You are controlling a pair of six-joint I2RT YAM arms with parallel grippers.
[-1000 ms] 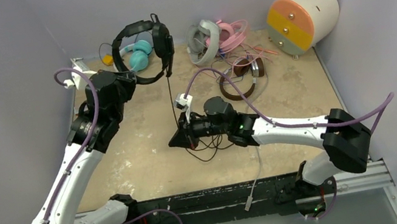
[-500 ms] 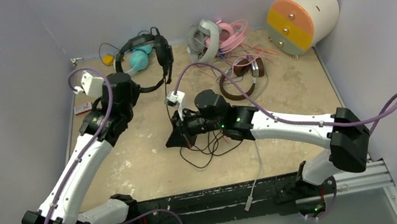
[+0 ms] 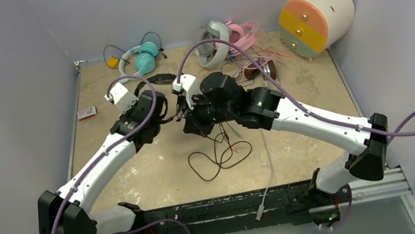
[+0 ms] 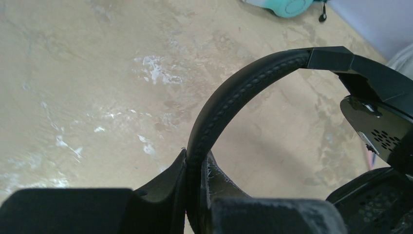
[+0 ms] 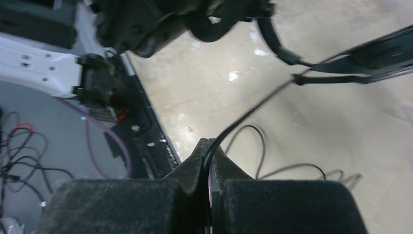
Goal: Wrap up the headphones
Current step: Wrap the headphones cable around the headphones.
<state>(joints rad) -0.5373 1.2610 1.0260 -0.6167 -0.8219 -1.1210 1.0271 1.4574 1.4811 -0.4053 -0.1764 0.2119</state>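
Both grippers are loaded: left gripper is clamped on the black headphones by the headband, mid table. Right gripper pinches the thin cable. Looks like the winding step, with slack lying nearer. Next: lay the cable around the band under tension.

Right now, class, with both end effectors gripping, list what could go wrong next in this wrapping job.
1. The right end effector pinches the thin cable, running straight to the black headphones; a hard pull may strain its joint.
2. The slack loops on the table could knot or snag.
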